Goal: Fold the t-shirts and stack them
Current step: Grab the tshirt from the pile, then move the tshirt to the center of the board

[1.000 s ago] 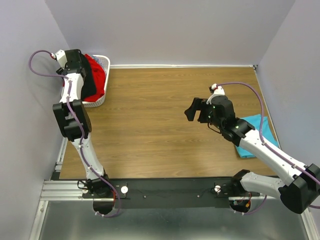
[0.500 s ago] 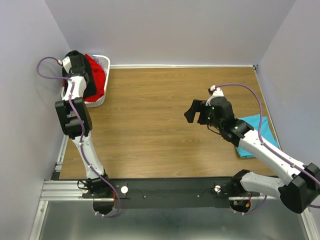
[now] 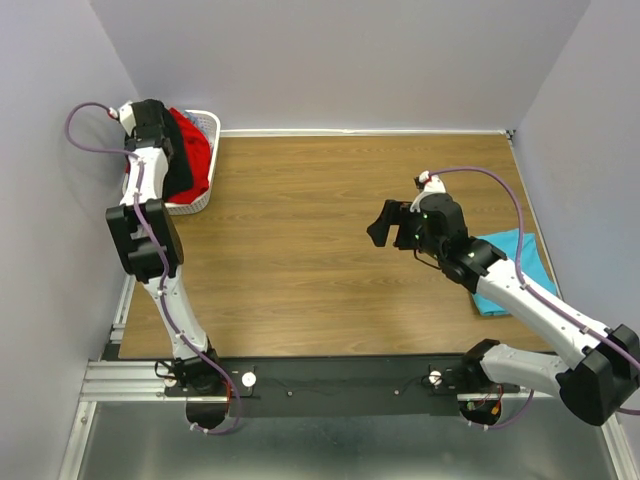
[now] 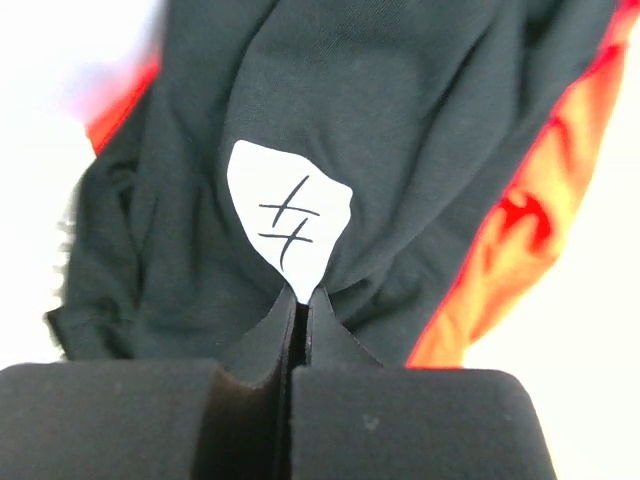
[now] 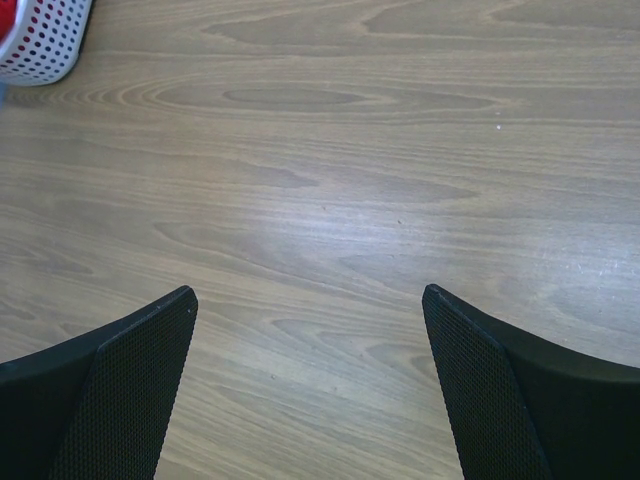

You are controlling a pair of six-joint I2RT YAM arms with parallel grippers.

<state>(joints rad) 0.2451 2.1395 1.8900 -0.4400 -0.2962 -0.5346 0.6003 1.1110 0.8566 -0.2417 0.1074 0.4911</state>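
Observation:
In the left wrist view my left gripper (image 4: 301, 303) is shut on a bunched fold of the black t-shirt (image 4: 420, 120), right below its white neck label (image 4: 290, 215). The red t-shirt (image 4: 520, 230) lies beside and under the black one. From above, the left gripper (image 3: 152, 120) is down in the white basket (image 3: 210, 121), on the black t-shirt (image 3: 178, 172) and the red t-shirt (image 3: 193, 147). A turquoise t-shirt (image 3: 515, 252) lies folded at the table's right edge. My right gripper (image 3: 381, 224) hangs open above the middle of the table, its jaws (image 5: 310, 300) wide with only bare wood between them.
The basket stands in the far left corner against the wall; its dotted side (image 5: 45, 45) shows in the right wrist view. Walls close the table at the left, back and right. The right arm reaches across part of the turquoise t-shirt.
My left gripper has gone from open to shut, pinching the black t-shirt at its label, with a small shift over the basket. The right arm has barely moved.

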